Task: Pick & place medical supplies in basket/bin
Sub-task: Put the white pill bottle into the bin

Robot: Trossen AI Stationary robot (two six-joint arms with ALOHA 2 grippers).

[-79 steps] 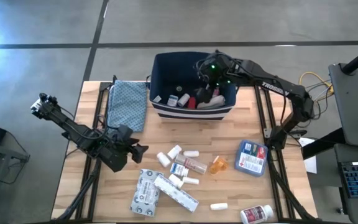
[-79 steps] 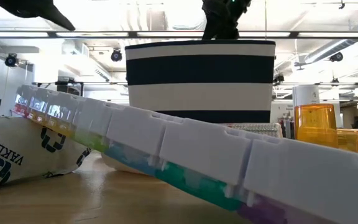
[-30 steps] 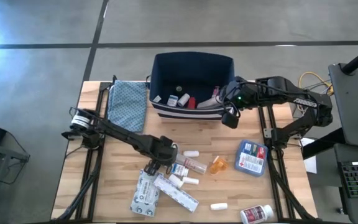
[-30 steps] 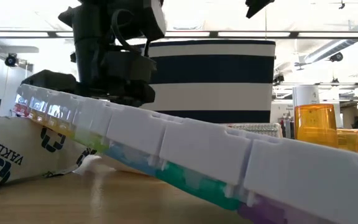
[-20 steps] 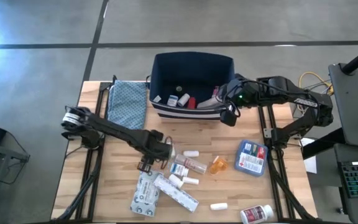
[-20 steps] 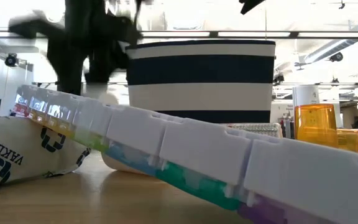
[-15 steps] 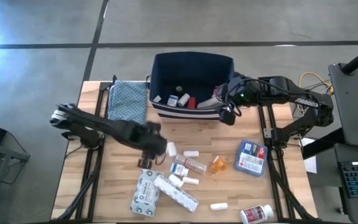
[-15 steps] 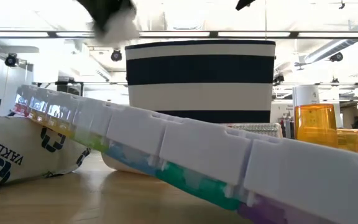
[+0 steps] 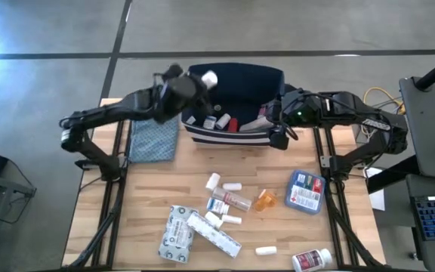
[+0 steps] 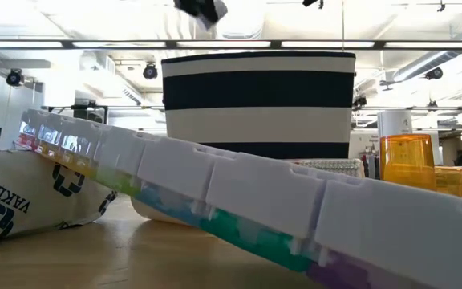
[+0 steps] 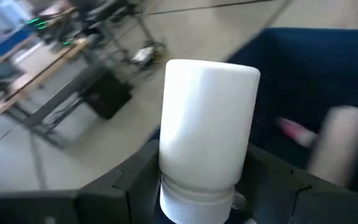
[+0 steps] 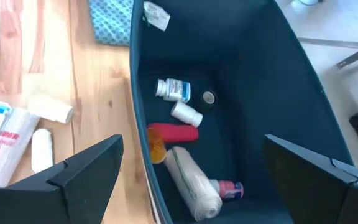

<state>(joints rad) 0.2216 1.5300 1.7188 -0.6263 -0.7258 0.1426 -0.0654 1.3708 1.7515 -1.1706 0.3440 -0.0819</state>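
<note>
High view: a white pill bottle (image 9: 209, 78) is pinched by the left gripper (image 9: 202, 79) over the navy bin (image 9: 236, 134)'s left rim; left wrist view: bottle clamped between fingers (image 11: 135, 180); right wrist view: right gripper (image 12: 194, 171) is spread wide above bin contents.

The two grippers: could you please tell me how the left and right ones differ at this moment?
The left gripper holds a white bottle between its fingers; the right gripper is open and holds nothing. The left one is at the navy bin's back left corner; the right one is at the bin's right side, near its front corner. Both are at the bin's edge.
</note>
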